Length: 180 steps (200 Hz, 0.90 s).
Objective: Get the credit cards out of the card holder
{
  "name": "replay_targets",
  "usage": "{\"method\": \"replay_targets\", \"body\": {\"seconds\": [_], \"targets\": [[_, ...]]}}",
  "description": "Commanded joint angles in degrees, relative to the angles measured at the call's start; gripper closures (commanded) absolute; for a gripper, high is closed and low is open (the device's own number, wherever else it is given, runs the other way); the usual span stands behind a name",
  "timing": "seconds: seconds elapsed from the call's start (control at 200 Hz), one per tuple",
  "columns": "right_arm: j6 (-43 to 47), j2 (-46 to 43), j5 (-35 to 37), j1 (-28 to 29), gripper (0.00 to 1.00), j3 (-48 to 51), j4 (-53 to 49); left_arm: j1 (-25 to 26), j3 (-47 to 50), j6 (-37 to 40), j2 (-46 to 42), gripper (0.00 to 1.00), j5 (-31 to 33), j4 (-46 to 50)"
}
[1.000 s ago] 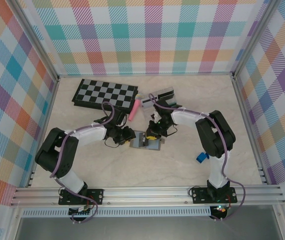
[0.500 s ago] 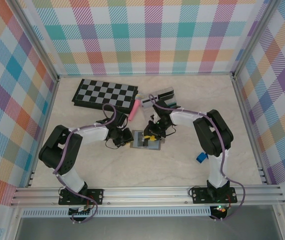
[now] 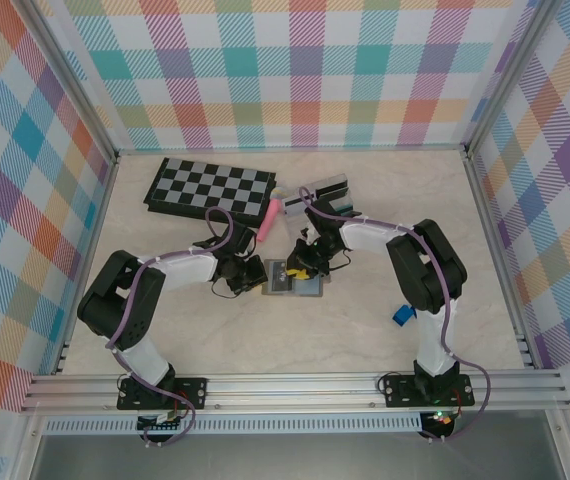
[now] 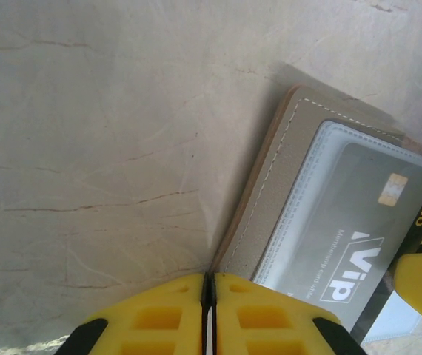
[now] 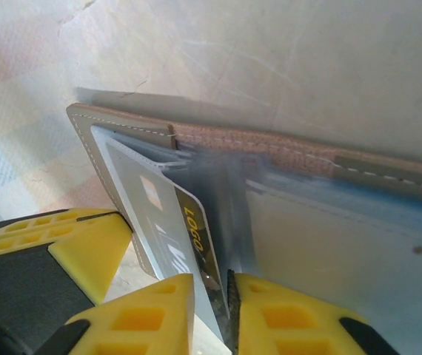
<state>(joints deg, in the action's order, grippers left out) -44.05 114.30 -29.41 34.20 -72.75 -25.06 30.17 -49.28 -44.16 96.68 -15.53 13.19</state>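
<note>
On the beige table [image 3: 165, 330], the closed left gripper [image 4: 209, 310] apparently braces the card holder [image 4: 270, 200]; the right gripper [image 5: 211, 310] is closing on a credit card [image 5: 163, 222] for withdrawal.

Both arms reach toward frame centre. Left gripper [image 4: 209, 292] jaws are pressed together. Right gripper [image 5: 211, 287] jaws are closing on a credit card [image 5: 159, 214].

The card holder [image 3: 293, 281] lies open and flat near the middle of the counter. It is grey-beige with light stitching and clear pockets. A grey credit card [image 5: 159, 214] with a chip, "VIP" and a black "LOGO" stripe sticks partly out of one pocket, its edge between the right fingers [image 5: 159, 310].
</note>
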Motion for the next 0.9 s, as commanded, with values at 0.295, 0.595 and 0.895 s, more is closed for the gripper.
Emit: {"method": "replay_targets", "body": {"seconds": [0.295, 0.595, 0.895], "targets": [[5.2, -4.5, 4.3, -0.2, 0.92, 1.2, -6.1, 1.0, 2.1, -0.5, 0.5, 0.9, 3.4, 4.6], [7.3, -7.3, 5.5, -1.2, 0.94, 2.3, -8.5, 1.0, 1.9, -0.4, -0.4, 0.9, 3.3, 4.9], [10.5, -15.4, 6.7, -2.9, 1.0, 5.4, -8.2, 0.9, -1.1, -0.4, -7.3, 0.79, 2.0, 6.4]]}}
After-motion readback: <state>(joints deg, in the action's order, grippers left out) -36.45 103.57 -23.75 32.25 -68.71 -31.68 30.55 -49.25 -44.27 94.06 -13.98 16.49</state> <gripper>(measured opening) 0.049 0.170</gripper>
